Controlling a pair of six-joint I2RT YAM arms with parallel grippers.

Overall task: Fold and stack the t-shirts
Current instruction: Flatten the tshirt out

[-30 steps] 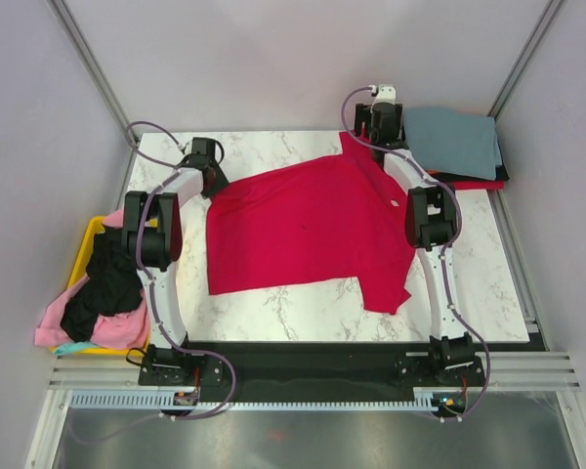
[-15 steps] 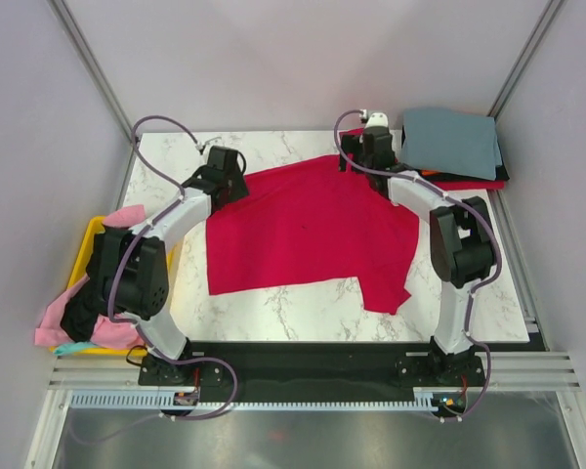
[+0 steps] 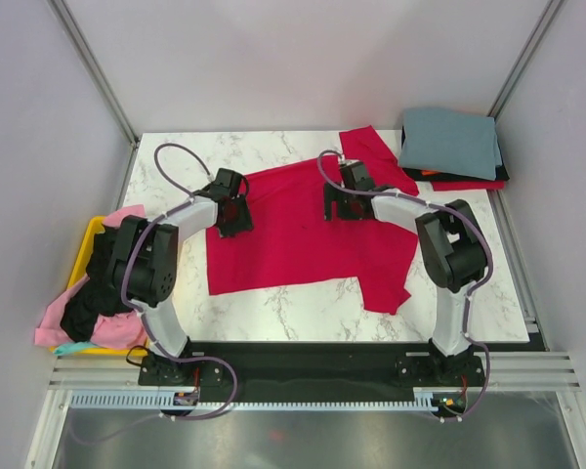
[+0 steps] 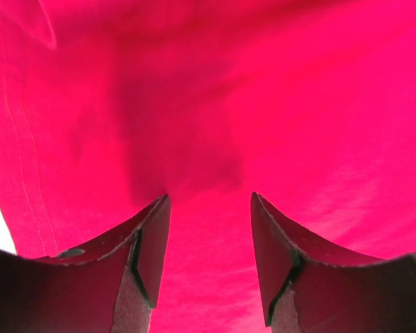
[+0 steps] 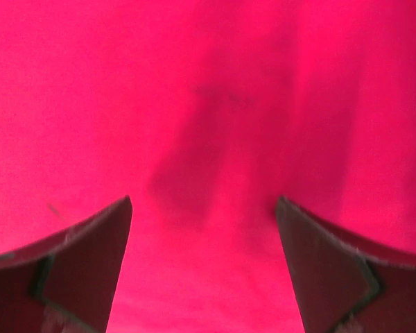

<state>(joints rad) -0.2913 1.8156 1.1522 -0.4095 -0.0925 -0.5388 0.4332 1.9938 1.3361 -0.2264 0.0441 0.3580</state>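
Note:
A crimson-red t-shirt (image 3: 293,234) lies spread on the marble table, one sleeve (image 3: 371,154) pointing to the far side and another part hanging toward the near right (image 3: 386,283). My left gripper (image 3: 232,217) is open over the shirt's left part. In the left wrist view (image 4: 209,199) only red cloth (image 4: 215,104) shows between its fingers. My right gripper (image 3: 340,205) is open over the shirt's upper middle. In the right wrist view (image 5: 204,202) red cloth (image 5: 208,83) fills the frame. Neither gripper holds anything.
A folded grey-blue shirt (image 3: 449,142) tops a stack with black and red edges (image 3: 469,183) at the back right. A yellow bin (image 3: 86,244) off the table's left edge holds black (image 3: 103,283), pink (image 3: 54,322) and teal shirts.
Both grippers have moved from the table's far edge toward the near side, over the red shirt. The far sleeve now lies flat and free on the table.

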